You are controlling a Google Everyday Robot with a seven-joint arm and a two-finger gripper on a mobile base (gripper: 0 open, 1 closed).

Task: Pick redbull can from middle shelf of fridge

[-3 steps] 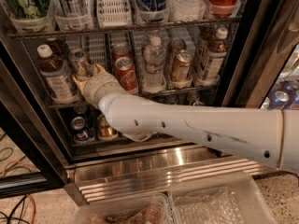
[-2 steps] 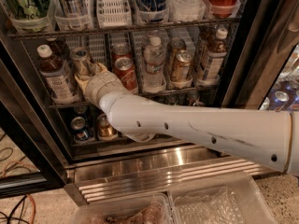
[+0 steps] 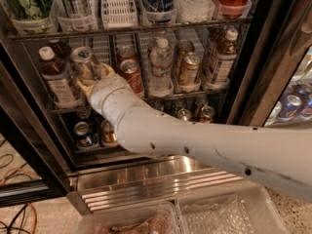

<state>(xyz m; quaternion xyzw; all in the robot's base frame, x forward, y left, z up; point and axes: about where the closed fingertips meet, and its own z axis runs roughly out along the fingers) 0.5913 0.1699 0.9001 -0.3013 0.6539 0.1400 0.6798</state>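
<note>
The redbull can, slim and silver-grey, is held lifted at the left of the middle shelf of the fridge, its pull-tab top tilted toward the camera. My gripper reaches into the shelf from the lower right on the white arm. Its tan fingers sit on either side of the can's lower body, shut on it. The can's lower half is hidden behind the gripper.
A white-capped brown bottle stands left of the can and a red cola can right of it. Further right are a water bottle and a gold-brown can. Short cans fill the row below. Clear bins lie in front.
The redbull can looks slightly larger and more tilted toward the camera, with the gripper around it. The arm has shifted, with the gripper a little higher.
</note>
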